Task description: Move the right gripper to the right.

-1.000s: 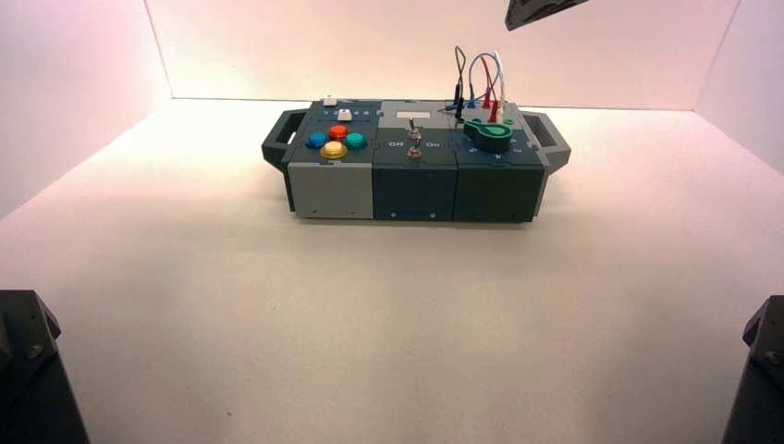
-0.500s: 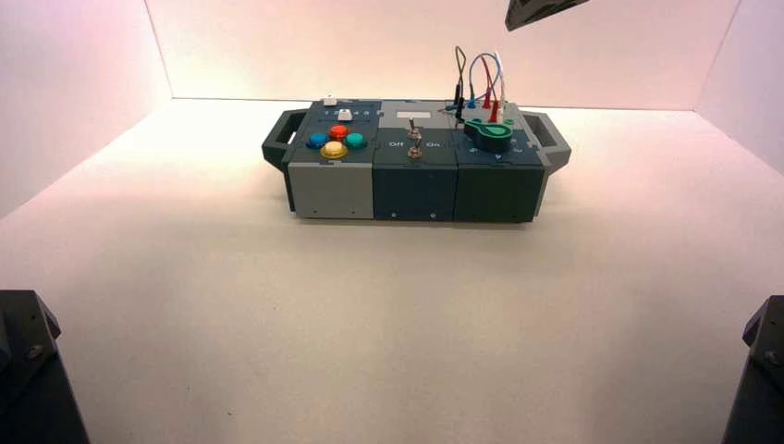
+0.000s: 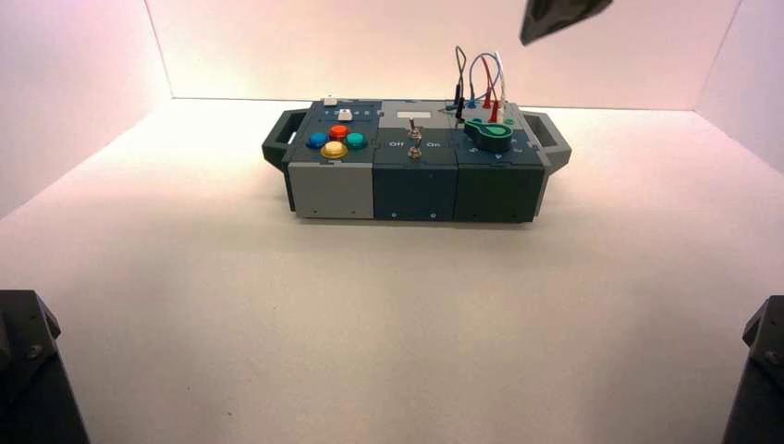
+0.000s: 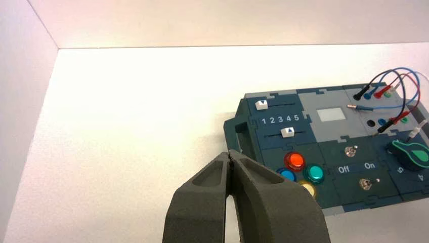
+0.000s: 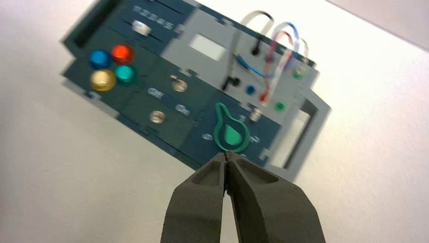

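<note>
My right gripper [image 3: 562,17] shows as a small dark wedge at the top edge of the high view, high above the box's right end. In the right wrist view it [image 5: 226,156] is shut and empty, hanging above the box [image 5: 167,116] near its green knob [image 5: 231,134]. The box [image 3: 416,185] stands at the back middle of the table. My left gripper [image 4: 230,154] is shut and empty, held in the air off the box's left end, near the coloured buttons [image 4: 295,161].
Black arm bases sit at the front left [image 3: 28,370] and front right [image 3: 760,370] corners. White walls close the table on the left, back and right. Looped wires [image 3: 481,83] rise from the box's right rear.
My right gripper has shifted to the right and slightly down at the top of the high view. The box and left arm have not moved.
</note>
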